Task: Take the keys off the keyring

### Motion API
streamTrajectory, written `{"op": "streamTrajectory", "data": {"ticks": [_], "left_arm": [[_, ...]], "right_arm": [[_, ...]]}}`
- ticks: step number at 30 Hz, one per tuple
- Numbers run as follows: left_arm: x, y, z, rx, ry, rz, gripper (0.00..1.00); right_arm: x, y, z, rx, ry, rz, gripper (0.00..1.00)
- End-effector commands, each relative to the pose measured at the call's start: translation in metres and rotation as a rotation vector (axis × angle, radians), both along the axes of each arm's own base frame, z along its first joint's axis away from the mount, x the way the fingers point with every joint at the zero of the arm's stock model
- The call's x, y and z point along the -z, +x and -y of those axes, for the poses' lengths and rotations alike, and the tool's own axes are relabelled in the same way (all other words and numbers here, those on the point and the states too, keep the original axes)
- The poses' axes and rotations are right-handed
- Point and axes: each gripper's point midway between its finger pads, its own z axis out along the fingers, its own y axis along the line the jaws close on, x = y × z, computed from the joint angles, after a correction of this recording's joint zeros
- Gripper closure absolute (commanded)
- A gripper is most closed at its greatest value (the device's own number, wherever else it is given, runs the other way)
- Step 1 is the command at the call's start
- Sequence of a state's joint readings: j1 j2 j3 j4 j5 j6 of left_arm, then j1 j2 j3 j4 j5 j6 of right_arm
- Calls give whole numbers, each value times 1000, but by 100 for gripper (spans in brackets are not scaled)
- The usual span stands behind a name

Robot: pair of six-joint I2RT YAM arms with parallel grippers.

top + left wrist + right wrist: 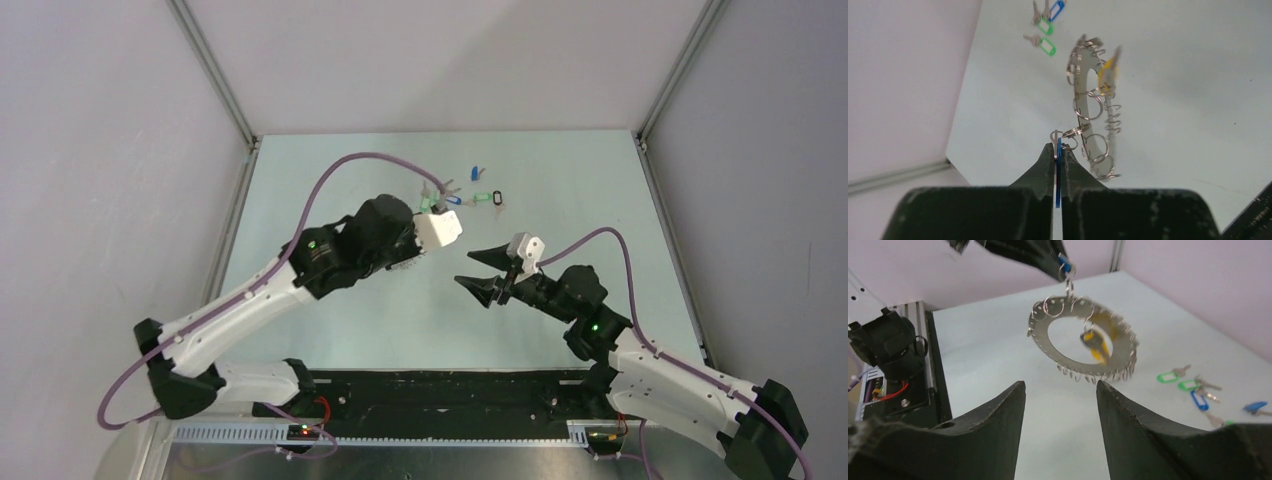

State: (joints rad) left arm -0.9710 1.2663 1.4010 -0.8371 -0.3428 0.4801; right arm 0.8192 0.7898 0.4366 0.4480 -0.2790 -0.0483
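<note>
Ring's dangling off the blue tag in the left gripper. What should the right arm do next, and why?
Probably ease the open right gripper forward onto the rim of the keyring: it hangs free from the blue tag pinched in the left gripper, unsteadied, with a yellow tag on it.

Pale green table (330, 330), matte. Plain lilac walls (90, 150) on three sides. Aluminium posts (213, 72) at far corners. Black strip (450, 388) along near edge; slotted white duct (225, 433) just below it.

pale green table (560, 170), plain lilac walls (100, 150), aluminium corner posts (215, 70), even light
</note>
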Motion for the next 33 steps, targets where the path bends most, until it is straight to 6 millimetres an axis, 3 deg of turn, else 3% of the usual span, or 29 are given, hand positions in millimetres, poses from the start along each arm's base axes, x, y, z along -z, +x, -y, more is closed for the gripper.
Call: {"op": "streamTrajectory", "data": {"ticks": [1, 2, 3, 4, 8, 14, 20, 28, 33], "left_arm": [[-44, -6, 16, 154, -159, 212, 100], [-33, -8, 15, 170, -145, 209, 100], [-43, -11, 16, 198, -179, 247, 100], [-31, -14, 16, 213, -170, 244, 100], [-32, -25, 19, 312, -218, 329, 100], [-35, -35, 18, 373, -248, 407, 100], [-40, -40, 13, 394, -272, 462, 100], [-41, -45, 15, 418, -292, 467, 100], [-38, -50, 18, 456, -296, 464, 100]], "right_arm": [[-50, -3, 1, -10, 113, 192, 43], [-52, -3, 0, -10, 118, 198, 43], [-56, -4, 0, -15, 130, 212, 46], [-61, -5, -1, -19, 146, 229, 49], [-67, -9, -10, -73, 173, 257, 54], [-75, -21, -27, -178, 187, 250, 55], [-68, -17, -40, -194, 167, 226, 54], [-71, -4, -53, -170, 178, 212, 55], [-78, -8, -61, -210, 185, 223, 55]]}}
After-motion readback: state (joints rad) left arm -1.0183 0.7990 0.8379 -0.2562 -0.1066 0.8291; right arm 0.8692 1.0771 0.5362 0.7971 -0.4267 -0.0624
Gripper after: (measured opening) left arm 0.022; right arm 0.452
